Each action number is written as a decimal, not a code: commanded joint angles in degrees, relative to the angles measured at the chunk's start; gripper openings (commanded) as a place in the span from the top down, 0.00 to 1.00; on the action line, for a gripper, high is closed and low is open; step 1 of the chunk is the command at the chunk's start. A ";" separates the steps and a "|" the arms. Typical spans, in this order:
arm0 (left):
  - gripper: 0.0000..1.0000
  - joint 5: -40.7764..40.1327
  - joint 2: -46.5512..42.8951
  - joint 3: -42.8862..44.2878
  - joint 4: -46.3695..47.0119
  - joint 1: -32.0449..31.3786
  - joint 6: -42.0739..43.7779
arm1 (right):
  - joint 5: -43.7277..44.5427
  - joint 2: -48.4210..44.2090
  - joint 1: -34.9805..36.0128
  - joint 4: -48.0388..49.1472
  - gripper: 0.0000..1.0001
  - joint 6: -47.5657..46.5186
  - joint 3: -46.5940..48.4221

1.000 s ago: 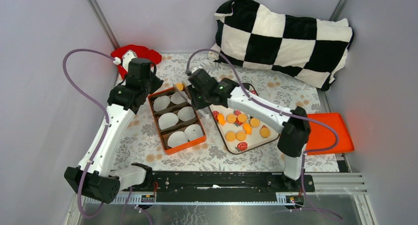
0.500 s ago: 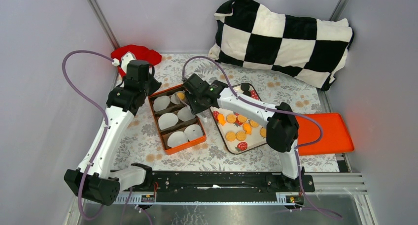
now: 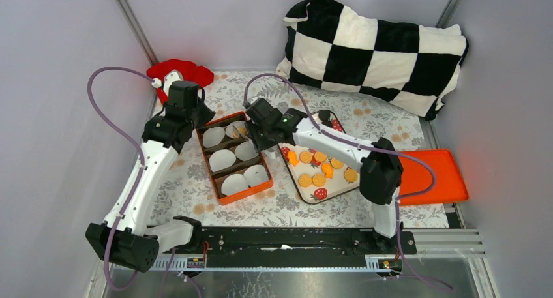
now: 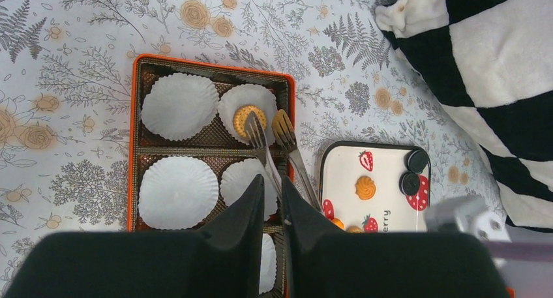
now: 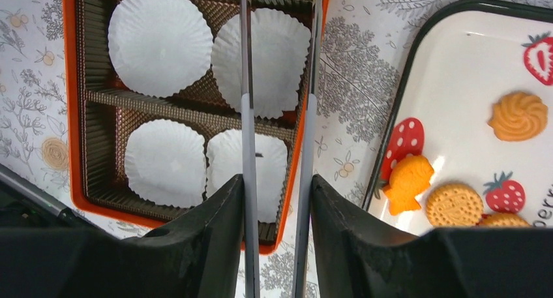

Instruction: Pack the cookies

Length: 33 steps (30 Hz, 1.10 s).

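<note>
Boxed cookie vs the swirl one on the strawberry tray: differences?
The boxed cookie is a flat, pale-golden disc; the swirl cookie is ridged and deeper orange. The boxed cookie sits in a paper cup, the swirl cookie on the bare tray. Both are small and lie flat.

The surface [image 3: 274,205] is covered by a pale cloth printed with grey leaves and orange flowers. Left of centre an open orange box [image 3: 246,195] sits on it, its long side running near to far and slightly skewed. Just to its right, with a strip of cloth between them, lies a white tray [image 3: 336,187] with a dark rim and strawberry pictures, also skewed. A flat orange tray [image 3: 443,174] lies at the right edge. A black-and-white checkered cushion [image 3: 375,50] fills the far right corner. A red soft thing [image 3: 179,68] sits at the far left.
</note>
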 commanded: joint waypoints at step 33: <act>0.80 10.77 1.62 -4.09 8.03 0.52 -0.54 | 24.08 -34.43 1.18 -2.26 0.50 10.37 -37.38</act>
